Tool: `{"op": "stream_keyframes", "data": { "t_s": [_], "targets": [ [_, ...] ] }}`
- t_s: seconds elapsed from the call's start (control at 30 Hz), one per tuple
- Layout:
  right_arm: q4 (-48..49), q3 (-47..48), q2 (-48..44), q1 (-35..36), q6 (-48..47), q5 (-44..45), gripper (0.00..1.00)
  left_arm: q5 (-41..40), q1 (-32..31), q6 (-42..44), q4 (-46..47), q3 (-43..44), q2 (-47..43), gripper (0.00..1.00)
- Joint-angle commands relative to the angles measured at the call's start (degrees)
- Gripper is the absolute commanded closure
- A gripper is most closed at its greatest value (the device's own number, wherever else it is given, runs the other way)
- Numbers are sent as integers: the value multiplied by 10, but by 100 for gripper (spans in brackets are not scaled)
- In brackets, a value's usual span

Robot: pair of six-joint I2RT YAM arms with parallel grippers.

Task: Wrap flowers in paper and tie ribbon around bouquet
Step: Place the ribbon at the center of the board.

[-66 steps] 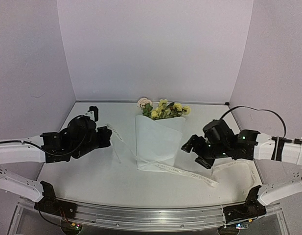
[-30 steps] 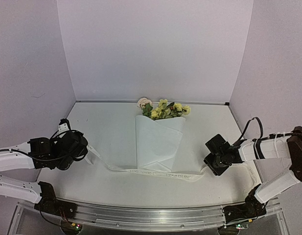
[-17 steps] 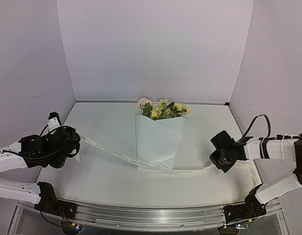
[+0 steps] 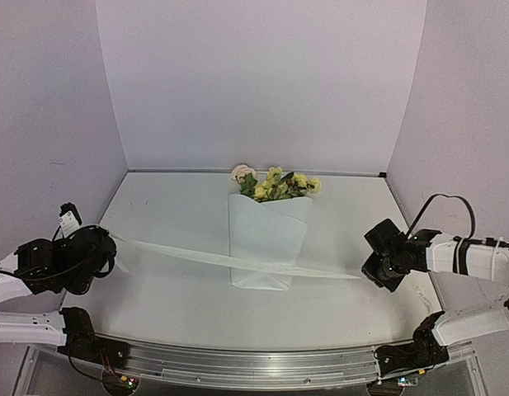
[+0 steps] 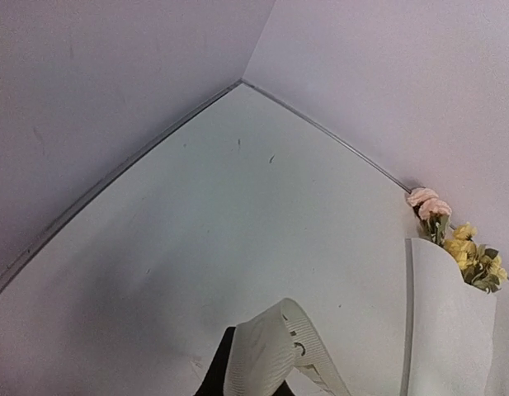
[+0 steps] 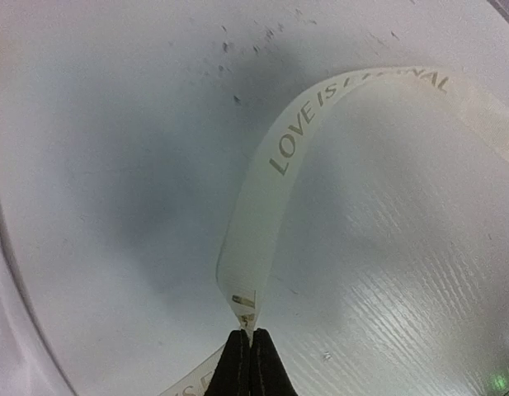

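Looking down from the top camera, the ribbon (image 4: 196, 255) is stretched in one long line from the left gripper (image 4: 110, 247) over to the right gripper (image 4: 368, 271). It runs across the lower part of the bouquet (image 4: 266, 243), which lies flat in the middle of the table (image 4: 180, 206) with the flowers (image 4: 276, 186) poking out the far end of the paper (image 4: 262, 223) cone. What you can't get from up there is the grip itself, both grippers are just dark blobs at the ends of that line. The right wrist cam sorts that out: the jaws are squeezed tight together with the ribbon pinched partway along between the tips, and the band curls up and away over the table with "LOVE IS" readable on it. The left wrist cam shows a fat loop of ribbon bulging right out of the dark fingers (image 5: 214, 381) at the bottom edge, so that one is clamped on the ribbon too, though the tips themselves are mostly hidden behind the loop. That same view also catches the bouquet off to the right, well apart from the gripper.
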Motion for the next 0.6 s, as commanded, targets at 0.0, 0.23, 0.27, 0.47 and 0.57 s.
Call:
{"op": "stream_keyframes", "data": {
  "t_s": [0.0, 0.23, 0.27, 0.47, 0.57],
  "targets": [
    [22, 12, 51, 38, 9, -5, 100, 74, 9, -201, -58, -30, 52, 96],
    [23, -2, 69, 46, 32, 22, 100, 219, 98, -171, 101, -124, 78, 97],
    [23, -1, 70, 46, 30, 21, 100, 231, 126, -154, 113, -132, 72, 99],
    [26, 9, 86, 46, 14, 13, 89, 258, 275, -14, 150, -118, 64, 100],
    [36, 3, 83, 46, 15, 7, 80, 265, 323, 23, 155, -103, 91, 100]
  ]
}}
